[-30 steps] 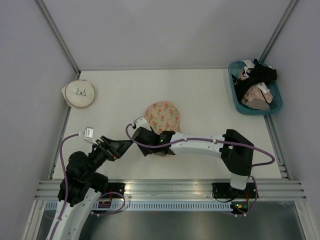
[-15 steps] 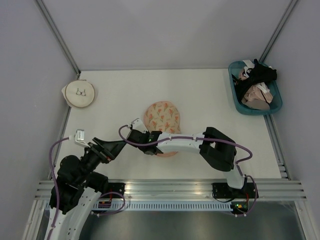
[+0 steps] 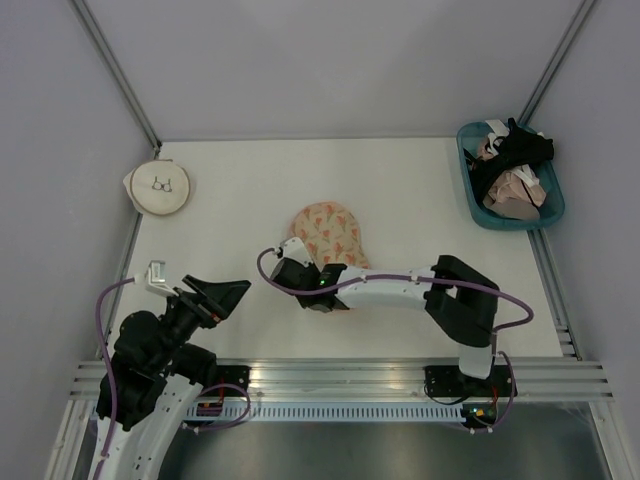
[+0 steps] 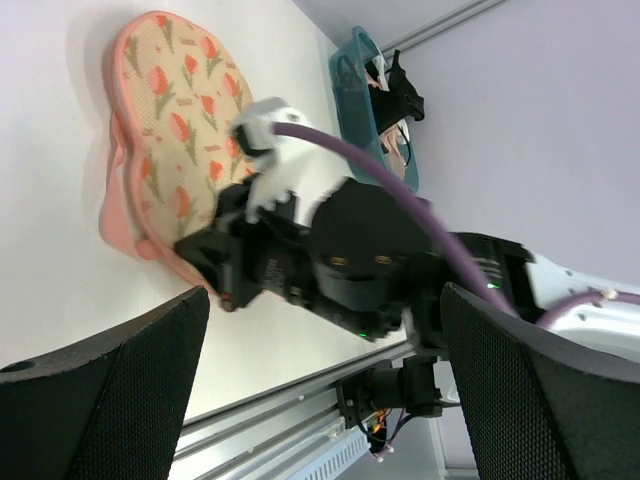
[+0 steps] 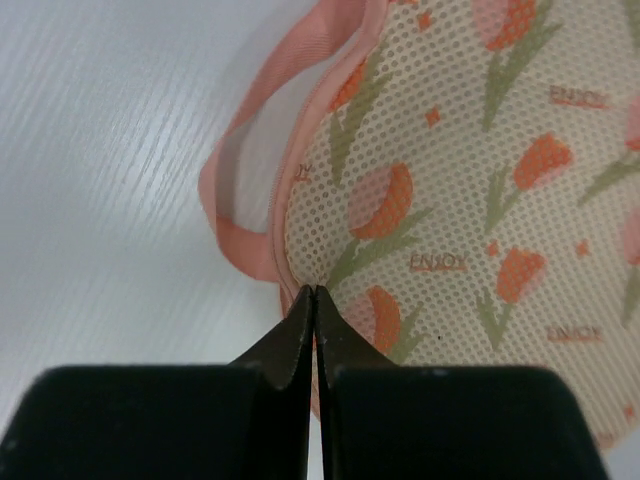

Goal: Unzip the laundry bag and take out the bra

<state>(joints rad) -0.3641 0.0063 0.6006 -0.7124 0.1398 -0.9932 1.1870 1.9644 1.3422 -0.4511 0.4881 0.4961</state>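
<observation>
The laundry bag (image 3: 328, 232) lies flat in the middle of the table, peach mesh with orange tulip prints and a pink rim. It also shows in the left wrist view (image 4: 165, 120) and the right wrist view (image 5: 470, 180). My right gripper (image 3: 322, 300) is shut, its tips pinching the bag's near rim (image 5: 314, 290) beside the pink loop handle (image 5: 235, 200). My left gripper (image 3: 232, 290) is open and empty, held above the table left of the bag; it also shows in the left wrist view (image 4: 320, 400). The bra is hidden.
A round cream pouch (image 3: 160, 188) with a bra drawing lies at the back left. A teal basket (image 3: 478, 205) at the back right holds black and beige-pink garments. The aluminium rail (image 3: 330, 375) runs along the near edge.
My left gripper has drawn back to the left, away from the bag. My right wrist swung left and then back right, staying at the bag's near rim.
</observation>
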